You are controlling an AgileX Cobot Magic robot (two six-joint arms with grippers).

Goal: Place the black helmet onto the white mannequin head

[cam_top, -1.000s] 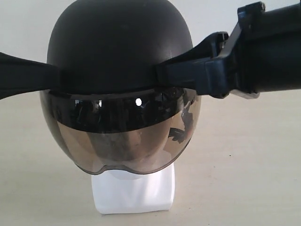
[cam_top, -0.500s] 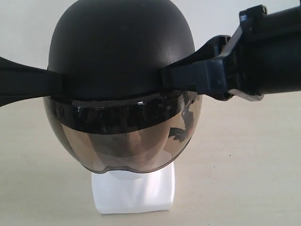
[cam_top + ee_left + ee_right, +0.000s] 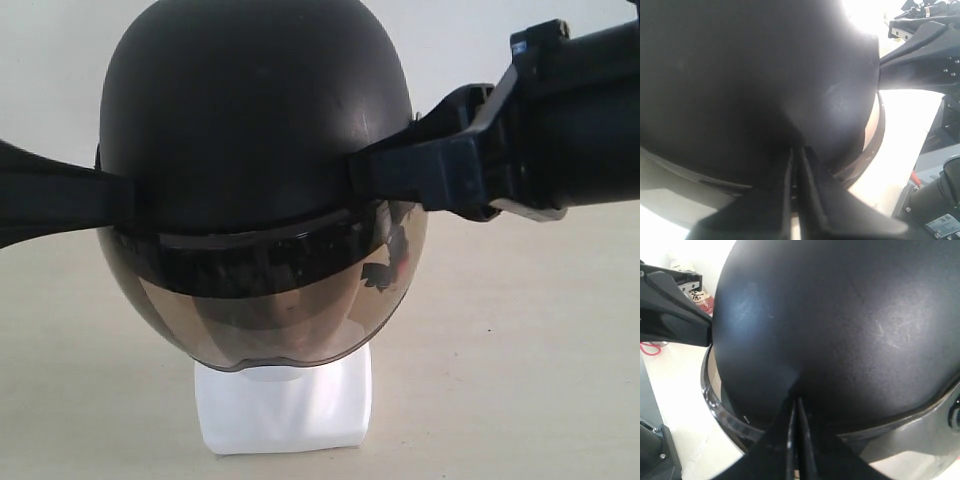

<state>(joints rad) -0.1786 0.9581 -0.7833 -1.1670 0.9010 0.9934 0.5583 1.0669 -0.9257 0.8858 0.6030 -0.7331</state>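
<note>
The black helmet (image 3: 255, 110) is sitting over the white mannequin head (image 3: 285, 410), covering it so fully that only the white neck and squarish base are showing below the helmet's lower edge. The base is standing on the pale table (image 3: 520, 380). The helmet's smoke-tinted visor (image 3: 270, 310) is hanging down over the face and is facing the exterior camera. Its dark upper band is running a little lower on the left of that view than on the right, so the helmet is sitting slightly askew. The left gripper (image 3: 795, 155) is reaching in from the left of the exterior view and is pressing its tip against the side of the helmet just above the visor band. Its two fingers (image 3: 825, 205) are lying almost together, with only a thin slit between them, and nothing is showing in that slit. The right gripper (image 3: 795, 402) is doing the same from the opposite side, its fingers (image 3: 772, 450) drawn fully together and its tip touching the matte shell. Neither pincer is nipping a strap or rim at the contact point.
</note>
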